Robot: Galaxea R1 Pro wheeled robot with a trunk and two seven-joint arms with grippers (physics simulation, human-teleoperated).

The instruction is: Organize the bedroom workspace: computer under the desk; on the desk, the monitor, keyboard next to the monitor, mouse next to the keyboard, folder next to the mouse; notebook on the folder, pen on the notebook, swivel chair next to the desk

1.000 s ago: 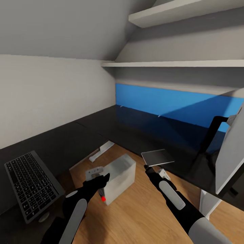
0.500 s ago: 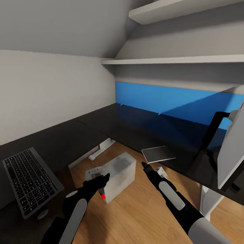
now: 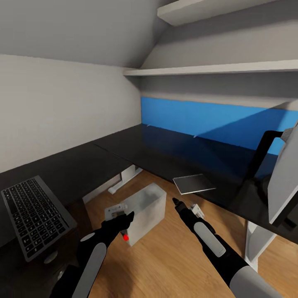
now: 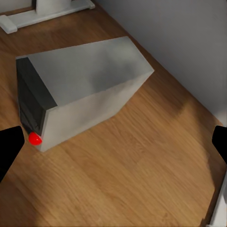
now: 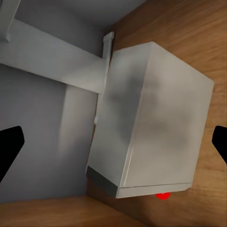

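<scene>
Computer (image 3: 142, 215) lies on floor (image 3: 174, 265) beside desk (image 3: 165, 153).

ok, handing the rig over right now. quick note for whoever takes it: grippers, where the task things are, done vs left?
Left gripper: open, holding nothing, above the computer.
Right gripper: looks closed in the head view, though its wrist view shows the fingers wide apart; holding nothing.
Computer: grey tower on the wood floor at the desk's edge, red light facing the robot. Not clearly under the desk yet.
Keyboard: on the desk's left wing.
Monitor: at the right edge, seemingly on the desk.
A flat grey item lies on the desk edge; cannot tell what it is.
Left: mouse, folder, notebook, pen, swivel chair; check keyboard placement beside the monitor.
</scene>
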